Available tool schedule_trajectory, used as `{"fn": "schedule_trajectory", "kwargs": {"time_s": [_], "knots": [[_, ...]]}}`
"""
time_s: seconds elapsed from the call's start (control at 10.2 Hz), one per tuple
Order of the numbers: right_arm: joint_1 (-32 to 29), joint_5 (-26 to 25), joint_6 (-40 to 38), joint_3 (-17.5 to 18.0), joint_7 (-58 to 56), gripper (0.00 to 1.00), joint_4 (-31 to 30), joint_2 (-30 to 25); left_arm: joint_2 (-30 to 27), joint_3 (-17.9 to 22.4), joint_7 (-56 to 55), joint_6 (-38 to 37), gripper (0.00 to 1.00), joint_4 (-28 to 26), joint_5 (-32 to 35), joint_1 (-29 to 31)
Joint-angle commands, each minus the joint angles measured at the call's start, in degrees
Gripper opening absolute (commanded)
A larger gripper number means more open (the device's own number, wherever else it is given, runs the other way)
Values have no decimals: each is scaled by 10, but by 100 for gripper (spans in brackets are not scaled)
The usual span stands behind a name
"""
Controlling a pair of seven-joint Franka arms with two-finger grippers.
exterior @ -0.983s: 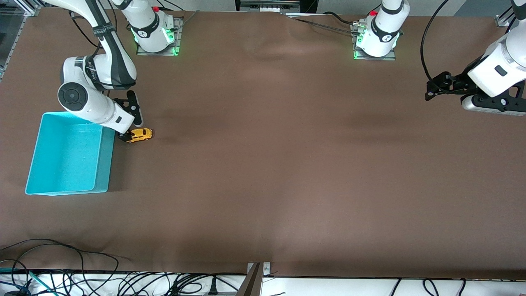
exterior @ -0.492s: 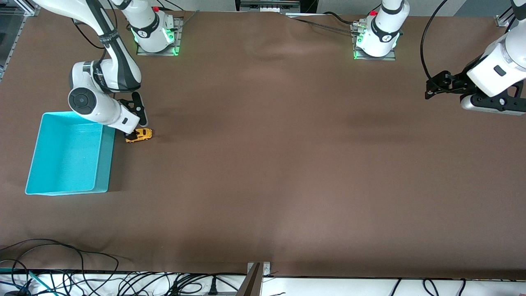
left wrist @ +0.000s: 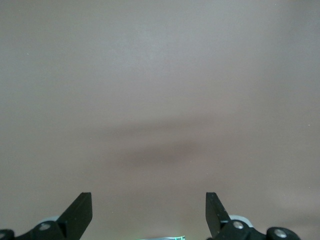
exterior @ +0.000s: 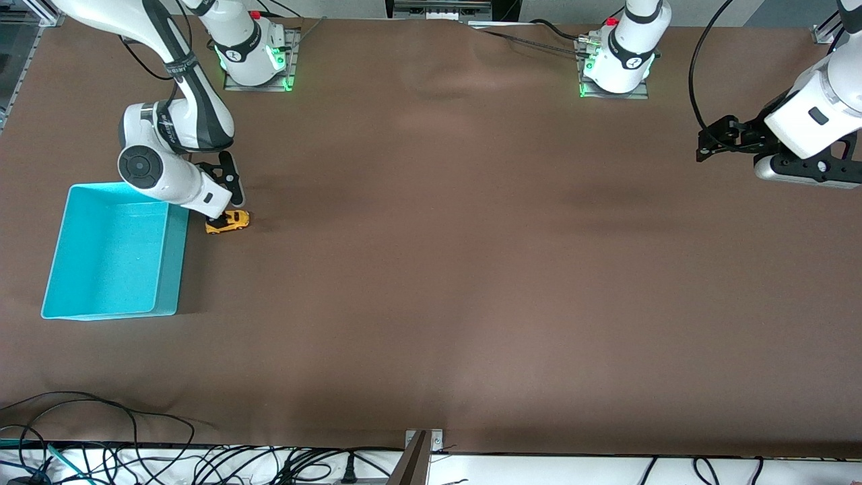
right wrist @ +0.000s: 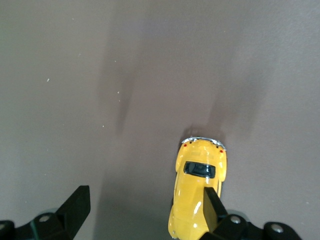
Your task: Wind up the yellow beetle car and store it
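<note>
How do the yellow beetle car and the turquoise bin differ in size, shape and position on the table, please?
The yellow beetle car is tiny; the turquoise bin is far larger. The car is rounded and closed, with dark windows; the bin is a boxy, open-topped container with nothing visible inside. The car sits partly under the open right gripper; the bin has only the right arm's wrist over one corner. Both rest on the brown table, side by side, at the right arm's end.

Evenly and brightly lit from above. Soft, faint shadows on the brown cloth-covered table (exterior: 431, 269), darkest beside the turquoise plastic bin (exterior: 111, 252). Small white glints on the glossy yellow beetle car (right wrist: 200, 192). Sharp in the front view; slightly hazy and washed out in the left wrist view.
</note>
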Motion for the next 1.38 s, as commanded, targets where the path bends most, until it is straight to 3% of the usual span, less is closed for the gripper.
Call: {"fn": "schedule_trajectory", "kwargs": {"time_s": [0.0,1.28], "knots": [[-15,-14,18,6,-8,100,-9,4,2,1,-7,-7,100,5,3,1],[-28,-37,70,6,-8,100,-8,18,1,1,-7,-13,100,3,3,4]]}}
